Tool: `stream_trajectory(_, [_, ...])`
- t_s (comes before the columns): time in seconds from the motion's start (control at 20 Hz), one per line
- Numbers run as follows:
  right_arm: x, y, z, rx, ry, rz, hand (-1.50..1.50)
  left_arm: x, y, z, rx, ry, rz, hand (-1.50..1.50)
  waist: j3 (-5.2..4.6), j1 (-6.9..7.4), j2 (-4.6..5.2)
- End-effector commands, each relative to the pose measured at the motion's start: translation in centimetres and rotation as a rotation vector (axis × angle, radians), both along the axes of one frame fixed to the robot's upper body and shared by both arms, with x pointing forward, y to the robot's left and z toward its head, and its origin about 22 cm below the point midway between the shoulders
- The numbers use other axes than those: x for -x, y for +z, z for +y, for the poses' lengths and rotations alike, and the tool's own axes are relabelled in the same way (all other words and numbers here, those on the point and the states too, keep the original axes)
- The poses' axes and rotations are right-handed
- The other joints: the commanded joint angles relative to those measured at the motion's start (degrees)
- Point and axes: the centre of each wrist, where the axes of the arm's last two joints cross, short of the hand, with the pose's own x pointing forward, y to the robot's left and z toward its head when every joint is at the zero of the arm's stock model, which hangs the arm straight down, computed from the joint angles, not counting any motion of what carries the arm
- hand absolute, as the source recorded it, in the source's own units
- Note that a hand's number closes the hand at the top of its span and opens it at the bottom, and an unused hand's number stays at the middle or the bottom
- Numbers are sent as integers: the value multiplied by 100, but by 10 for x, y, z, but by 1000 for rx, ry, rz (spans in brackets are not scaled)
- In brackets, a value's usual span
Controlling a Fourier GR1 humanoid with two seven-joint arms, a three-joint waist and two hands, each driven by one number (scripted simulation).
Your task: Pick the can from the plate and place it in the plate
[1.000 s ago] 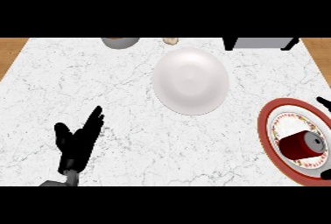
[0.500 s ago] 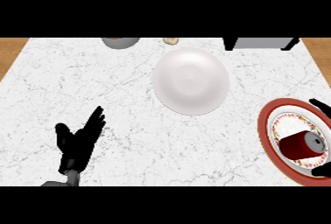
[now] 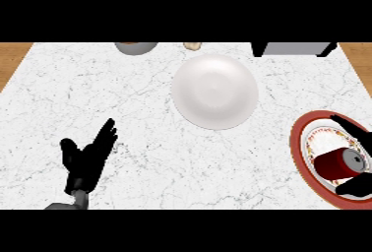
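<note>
A dark red metal can (image 3: pixel 338 163) lies on its side on the red-rimmed patterned plate (image 3: pixel 300 147) at the white marble counter's (image 3: pixel 109 88) right edge. The right hand (image 3: pixel 352 129) brackets it, fingers unclosed. A plain white round plate (image 3: pixel 216 91) sits centre; the left hand (image 3: pixel 87 160) rests open, lower left.

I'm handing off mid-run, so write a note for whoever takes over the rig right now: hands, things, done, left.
left robot hand: open, resting at the near left of the counter, holding nothing.
right robot hand: open at the right edge, fingers beyond the can, thumb on its near side, not closed on it.
The can lies on its side on the red-rimmed plate.
white plate: mid-counter, nothing on it.
Done: the reach only. Left: grasp the can, lift it, set it on the white plate.
</note>
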Motion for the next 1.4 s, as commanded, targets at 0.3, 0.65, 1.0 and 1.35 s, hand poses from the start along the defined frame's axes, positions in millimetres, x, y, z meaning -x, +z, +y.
stream_trajectory(0.3, [8, -9, -3, 118, 120, -26, 150, 10, -18, -5, -1, 27, 62, 0, -26, -25, 25])
stream_trajectory(0.65, [10, -18, 2, 123, 82, -193, 150, 6, -9, 12, 9, 19, 50, 0, -25, -42, 23])
stream_trajectory(1.0, [-29, -7, 187, -81, 36, -438, 150, 0, 0, -11, -13, -66, 22, 0, -75, 424, 60])
stream_trajectory(1.35, [-37, 26, 263, -81, -127, -659, 150, -2, 1, -19, -12, -99, 38, 0, -63, 624, 11])
